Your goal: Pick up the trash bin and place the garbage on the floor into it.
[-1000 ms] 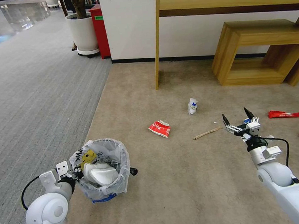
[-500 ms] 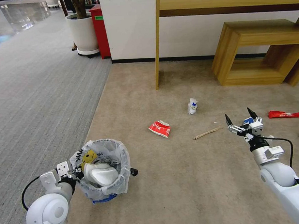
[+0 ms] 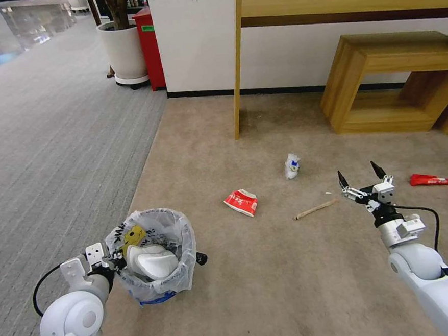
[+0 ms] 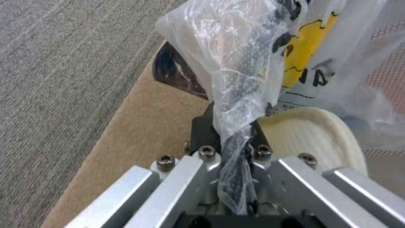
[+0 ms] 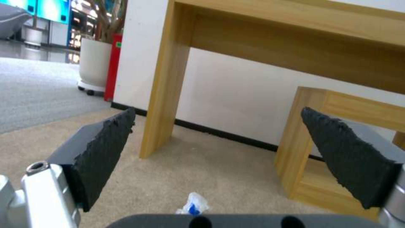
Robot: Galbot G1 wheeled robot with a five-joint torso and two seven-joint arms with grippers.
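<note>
The trash bin (image 3: 156, 257), a white slipper (image 3: 151, 261) already in it, hangs at your left, the left gripper (image 3: 113, 260) pinching its bag rim so it travels with you, while your right gripper (image 3: 358, 177) hovers spread wide near the wooden stick (image 3: 316, 209) on the floor (image 3: 272, 277).

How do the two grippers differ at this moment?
The left gripper is shut on the trash bin, pinching its bagged rim; the right gripper is open and holds nothing. The left sits low beside the robot, while the right reaches forward above the floor, near the wooden stick. Both have dark fingertips.
</note>
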